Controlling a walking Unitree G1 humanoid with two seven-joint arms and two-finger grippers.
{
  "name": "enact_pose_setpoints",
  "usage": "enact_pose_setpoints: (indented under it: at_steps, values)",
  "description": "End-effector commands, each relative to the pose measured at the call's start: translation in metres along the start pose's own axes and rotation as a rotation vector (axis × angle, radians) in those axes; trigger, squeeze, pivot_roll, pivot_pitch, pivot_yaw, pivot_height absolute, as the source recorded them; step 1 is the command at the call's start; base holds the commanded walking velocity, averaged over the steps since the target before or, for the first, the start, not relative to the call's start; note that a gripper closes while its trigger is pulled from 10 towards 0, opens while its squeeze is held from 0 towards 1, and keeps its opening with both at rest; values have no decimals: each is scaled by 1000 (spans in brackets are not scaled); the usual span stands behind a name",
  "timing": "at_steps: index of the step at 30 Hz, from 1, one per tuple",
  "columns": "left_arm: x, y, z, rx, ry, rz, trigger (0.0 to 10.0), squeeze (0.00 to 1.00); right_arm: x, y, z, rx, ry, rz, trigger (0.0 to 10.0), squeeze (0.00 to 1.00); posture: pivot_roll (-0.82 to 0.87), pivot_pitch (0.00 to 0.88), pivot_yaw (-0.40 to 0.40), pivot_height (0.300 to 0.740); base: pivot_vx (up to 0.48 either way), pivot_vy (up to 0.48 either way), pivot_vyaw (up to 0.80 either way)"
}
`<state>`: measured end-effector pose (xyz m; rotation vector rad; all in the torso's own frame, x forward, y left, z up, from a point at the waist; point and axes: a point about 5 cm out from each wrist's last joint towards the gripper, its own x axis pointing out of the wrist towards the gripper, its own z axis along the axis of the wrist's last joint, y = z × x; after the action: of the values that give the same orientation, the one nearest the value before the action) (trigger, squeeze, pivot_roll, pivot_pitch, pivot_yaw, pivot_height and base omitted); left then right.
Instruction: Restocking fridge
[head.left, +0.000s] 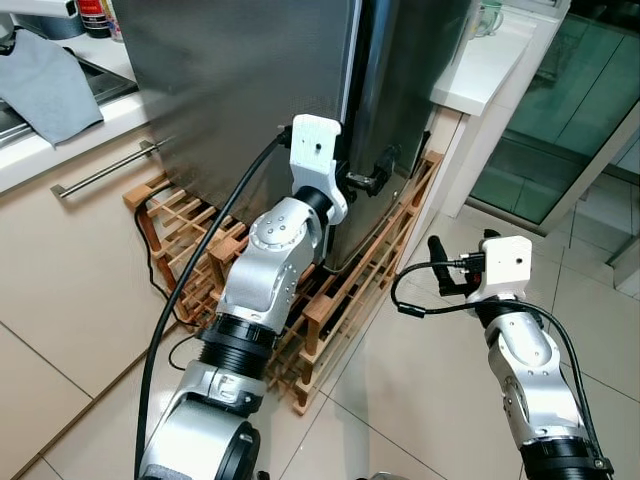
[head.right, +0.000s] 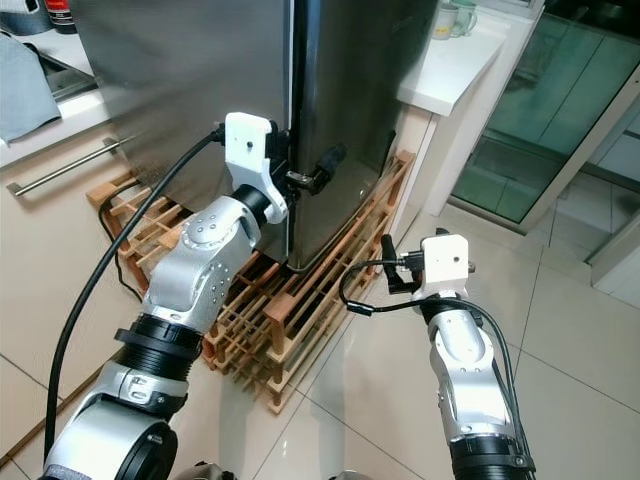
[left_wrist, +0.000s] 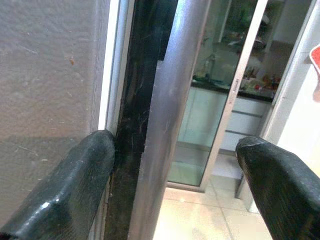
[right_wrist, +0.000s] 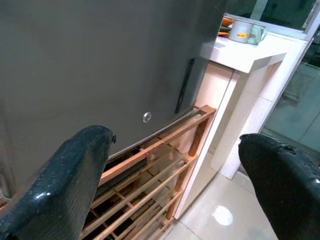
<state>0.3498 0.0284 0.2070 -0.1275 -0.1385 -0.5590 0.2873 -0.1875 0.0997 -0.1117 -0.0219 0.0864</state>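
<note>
Left gripper (head.left: 380, 176) fingers apart astride tall steel fridge (head.left: 260, 90) door edge; right gripper (head.right: 388, 268) apart, idle; no legible writing.

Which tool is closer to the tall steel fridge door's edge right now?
Left. The left tool is at the tall steel fridge door edge, fingers open astride it. The right tool hangs open, lower, apart from the fridge, over the floor tiles.

Left gripper (head.left: 372, 178) set against the front edge of the tall stainless-steel fridge (head.left: 250, 100), which stands on a slatted wooden rack (head.left: 340, 300). Right gripper (head.left: 438, 262) hovers over the pale tiled floor (head.left: 420, 390). Grey cloth (head.left: 45, 85) lies on the white worktop (head.left: 60, 140).
</note>
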Motion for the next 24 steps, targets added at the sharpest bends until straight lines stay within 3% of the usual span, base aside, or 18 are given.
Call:
enact_pose_setpoints:
  at_steps: [1, 4, 5, 6, 8, 9, 11, 12, 14, 16, 17, 18, 20, 21, 23, 24]
  values:
    - [11, -5, 0, 19, 10, 30, 10000, 0, 0, -3, 5, -6, -19, 2, 10000, 118, -76, 0, -55, 740, 0, 0, 0]
    - [16, -7, 1, 23, 7, 31, 10000, 0, 0, -4, 5, -7, -18, 3, 10000, 122, -76, 0, -55, 740, 0, 0, 0]
    - [28, -27, 2, -13, 0, -98, 10000, 0, -8, -5, 1, -5, 13, 31, 10000, 122, -87, 0, -59, 740, 0, 0, 0]
    - [31, -36, 2, -35, -4, -164, 10000, 0, -13, -4, -1, -4, 31, 50, 10000, 122, -90, 0, -58, 740, 0, 0, 0]
    - [32, -42, 2, -50, -6, -205, 10000, 0, -16, -4, -3, -4, 42, 63, 10000, 122, -90, 0, -58, 740, 0, 0, 0]
    - [34, -55, 9, -92, -45, -300, 10000, 0, -26, 0, -14, -12, 104, 137, 10000, 110, -107, 0, -52, 740, 0, 0, 0]
    - [34, -55, 9, -92, -45, -300, 10000, 0, -26, 0, -14, -12, 104, 137, 10000, 110, -107, 0, -52, 740, 0, 0, 0]
    - [35, -63, 14, -116, -76, -358, 10000, 0, -34, 2, -21, -15, 148, 188, 10000, 110, -107, 0, -52, 740, 0, 0, 0]
    - [32, -112, 35, -225, -174, -674, 10000, 0, -47, 3, -34, 6, 227, 224, 10000, 110, -138, 0, -39, 740, 0, 0, 0]
    - [22, -156, 53, -382, -220, -913, 10000, 0, -52, 4, -39, 18, 244, 217, 10000, 106, -146, 0, -37, 740, 0, 0, 0]
    - [17, -172, 61, -461, -233, -986, 10000, 0, -53, 6, -41, 18, 249, 220, 10000, 110, -150, 0, -38, 740, 0, 0, 0]
    - [17, -172, 61, -461, -233, -986, 10000, 0, -53, 6, -41, 18, 249, 220, 10000, 110, -150, 0, -38, 740, 0, 0, 0]
    - [2, -200, 76, -462, -275, -1134, 10000, 0, -55, 12, -48, 0, 261, 247, 10000, 114, -154, 0, -43, 740, 0, 0, 0]
    - [0, -203, 79, -454, -286, -1155, 10000, 0, -56, 15, -52, -7, 266, 255, 10000, 114, -149, 0, -47, 740, 0, 0, 0]
    - [9, -183, 74, -412, -288, -1072, 10000, 0, -57, 25, -55, -19, 266, 273, 10000, 110, -146, 0, -56, 740, 0, 0, 0]
    - [12, -172, 73, -443, -281, -1041, 10000, 0, -56, 27, -56, -22, 263, 275, 10000, 110, -138, 0, -53, 740, 0, 0, 0]
